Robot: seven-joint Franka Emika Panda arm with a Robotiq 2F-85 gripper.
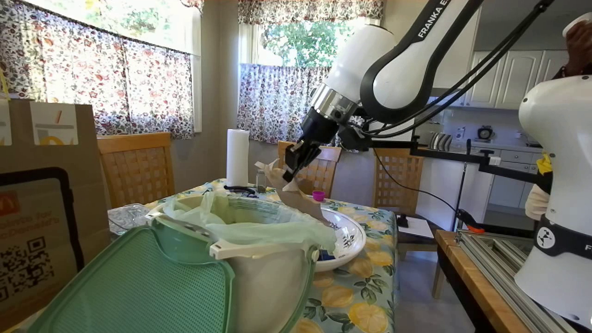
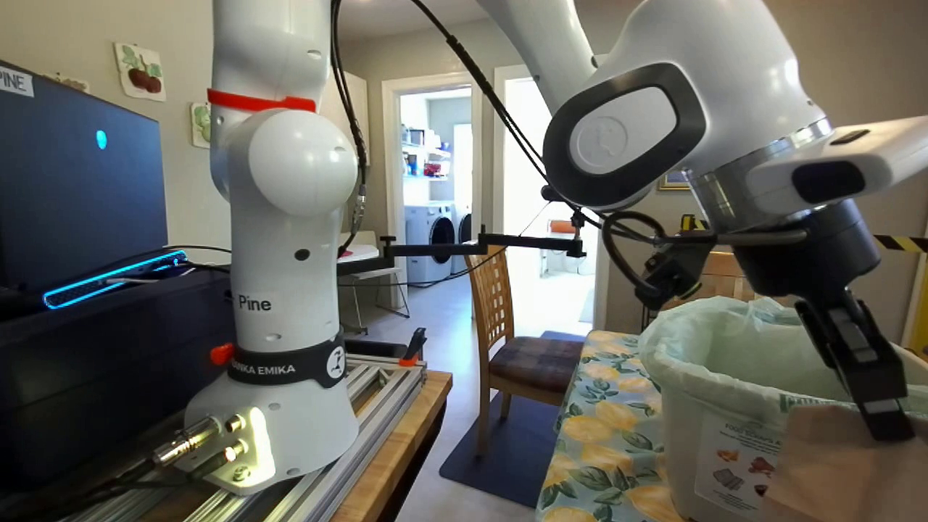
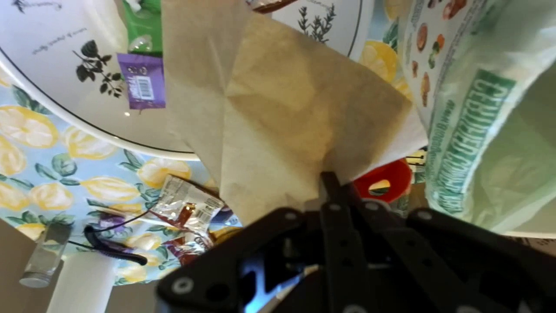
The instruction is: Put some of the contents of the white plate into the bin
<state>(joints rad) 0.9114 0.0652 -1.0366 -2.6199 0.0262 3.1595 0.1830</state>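
Note:
The white plate (image 1: 354,240) lies on the table behind the bin; in the wrist view the plate (image 3: 56,108) holds a purple wrapper (image 3: 145,89) and a green wrapper (image 3: 145,30). The bin (image 1: 273,286), lined with a pale-green bag, also shows in an exterior view (image 2: 685,449) and at the right of the wrist view (image 3: 534,152). My gripper (image 1: 290,175) is shut on a brown paper sheet (image 3: 269,108). The sheet (image 1: 296,196) hangs down beside the bin, its lower part over the plate. In an exterior view the sheet (image 2: 841,471) covers part of the bin's side.
A green lid (image 1: 157,282) leans at the bin's front, beside a brown paper bag (image 1: 46,185). A paper-towel roll (image 1: 237,159) and a pink cup (image 1: 318,196) stand behind. Loose wrappers (image 3: 186,204) and a red object (image 3: 391,178) lie near the plate.

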